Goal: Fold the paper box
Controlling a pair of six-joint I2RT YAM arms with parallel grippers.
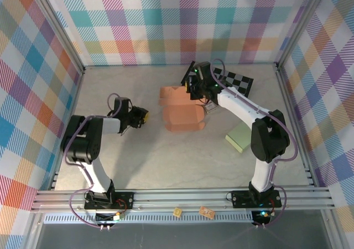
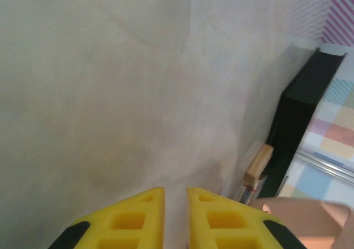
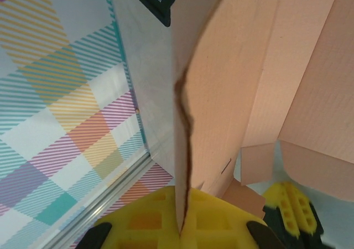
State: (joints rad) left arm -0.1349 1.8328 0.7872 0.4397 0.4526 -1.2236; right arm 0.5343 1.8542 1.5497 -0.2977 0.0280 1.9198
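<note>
The paper box (image 1: 182, 115), salmon-coloured corrugated card with flaps half raised, sits near the middle of the pale, faintly mottled counter (image 1: 144, 160), a little toward the far edge. The right end effector (image 1: 193, 88) is closed on an upright flap at the box's far side; from the right wrist, the flap's thin torn-looking edge runs straight down between the yellow fingers (image 3: 144, 221). The left end effector (image 1: 142, 116) hovers just beside the box's left side without touching it, its ribbed yellow fingers (image 2: 135, 218) a narrow gap apart with nothing between them. A flat pale-green pad (image 1: 240, 137) lies toward the right edge, and a black-and-white checkerboard (image 1: 237, 81) lies by the far right corner behind the right arm.
</note>
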